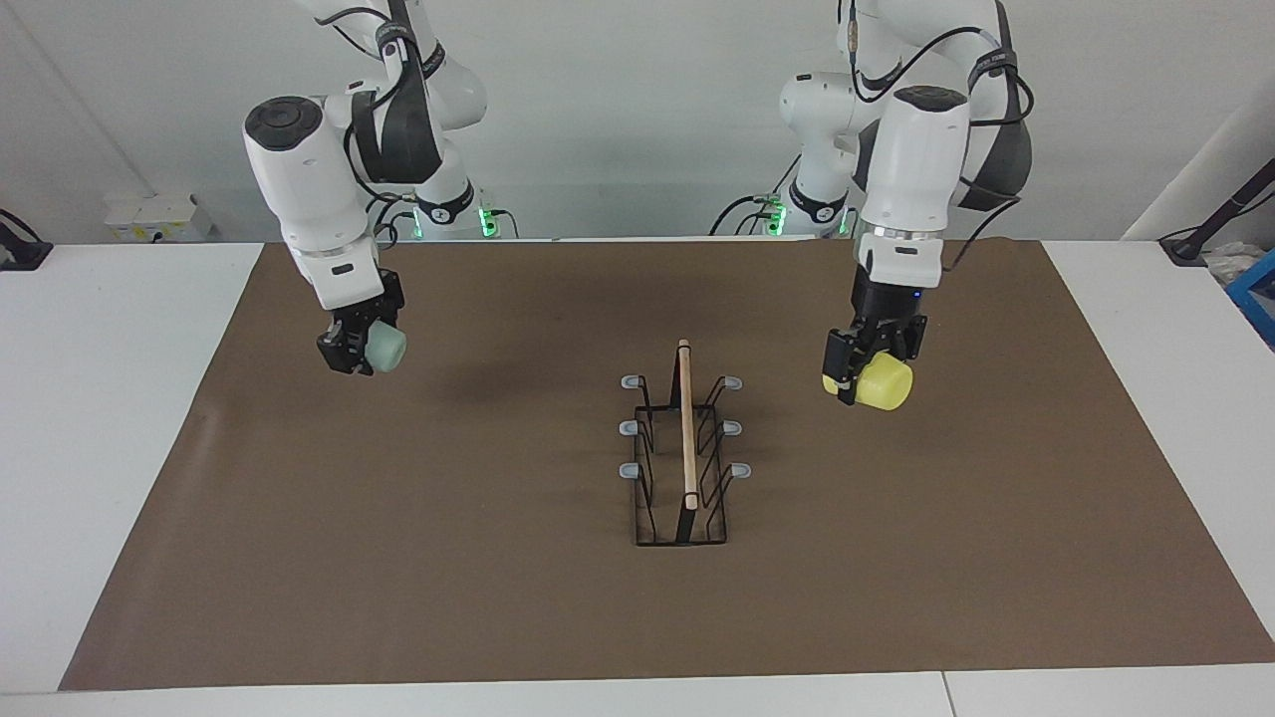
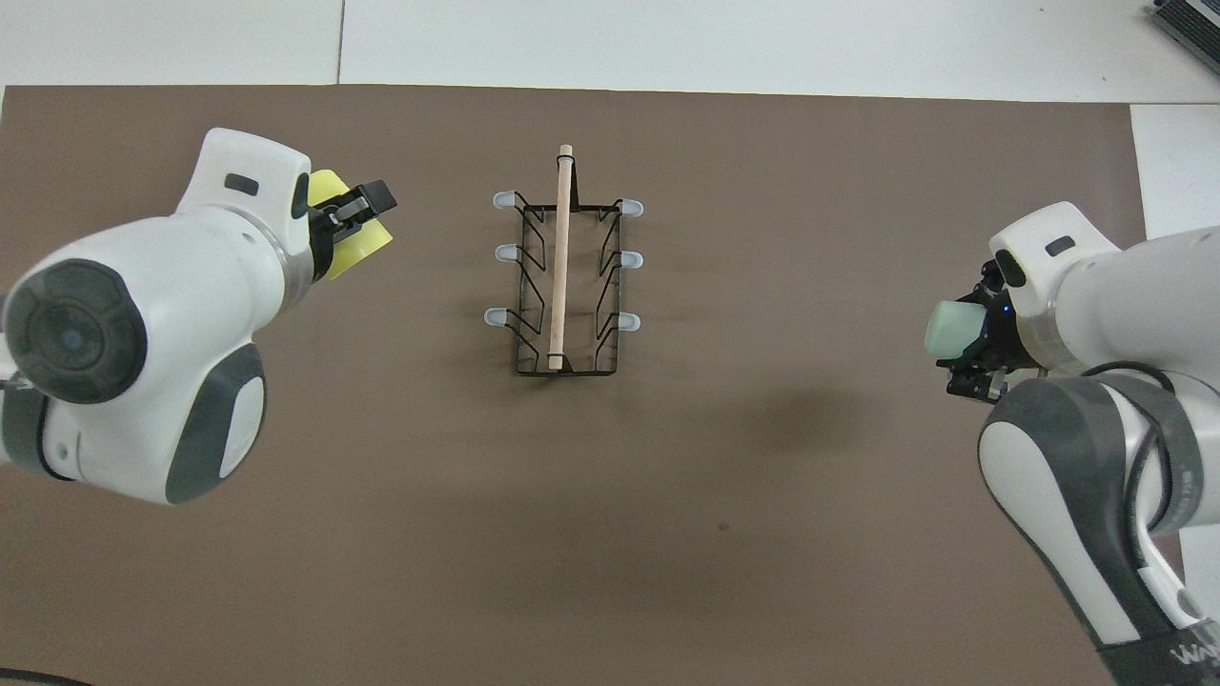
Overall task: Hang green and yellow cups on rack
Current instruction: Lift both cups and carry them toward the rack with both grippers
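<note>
The black wire rack (image 1: 685, 428) with its wooden rod stands in the middle of the brown mat; its grey-tipped prongs carry nothing. It also shows in the overhead view (image 2: 560, 267). My left gripper (image 1: 863, 382) is shut on the yellow cup (image 1: 884, 384) and holds it on its side in the air, beside the rack toward the left arm's end. The cup also shows in the overhead view (image 2: 349, 244). My right gripper (image 1: 357, 355) is shut on the pale green cup (image 1: 385, 349), held sideways above the mat toward the right arm's end. The green cup also shows in the overhead view (image 2: 951, 331).
The brown mat (image 1: 398, 558) covers most of the white table (image 1: 100, 398). A small white box (image 1: 159, 217) sits at the table's edge near the right arm's base. A blue object (image 1: 1257, 289) lies at the left arm's end.
</note>
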Controlling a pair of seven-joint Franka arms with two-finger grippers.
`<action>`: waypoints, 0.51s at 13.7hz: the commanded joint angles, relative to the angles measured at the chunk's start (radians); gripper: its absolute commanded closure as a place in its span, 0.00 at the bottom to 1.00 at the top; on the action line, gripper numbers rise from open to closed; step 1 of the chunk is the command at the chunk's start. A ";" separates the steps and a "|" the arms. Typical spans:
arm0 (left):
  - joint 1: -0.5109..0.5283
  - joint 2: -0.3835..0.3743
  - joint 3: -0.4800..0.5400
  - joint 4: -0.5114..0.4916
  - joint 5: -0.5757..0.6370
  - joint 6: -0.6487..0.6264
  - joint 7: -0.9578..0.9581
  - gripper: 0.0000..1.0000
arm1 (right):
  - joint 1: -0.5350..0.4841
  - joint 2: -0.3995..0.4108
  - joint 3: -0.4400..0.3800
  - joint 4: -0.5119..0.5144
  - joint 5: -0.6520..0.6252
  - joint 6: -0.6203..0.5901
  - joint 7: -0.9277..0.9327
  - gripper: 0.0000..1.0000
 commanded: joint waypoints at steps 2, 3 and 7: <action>0.002 -0.059 -0.056 -0.138 0.107 0.166 -0.011 1.00 | -0.022 -0.020 0.001 -0.011 0.302 -0.011 -0.201 1.00; 0.002 -0.058 -0.065 -0.163 0.115 0.232 -0.013 1.00 | -0.037 -0.023 -0.007 -0.012 0.395 -0.014 -0.269 1.00; 0.001 -0.050 -0.122 -0.231 0.115 0.327 -0.057 1.00 | -0.169 -0.060 -0.008 -0.050 0.643 -0.123 -0.467 1.00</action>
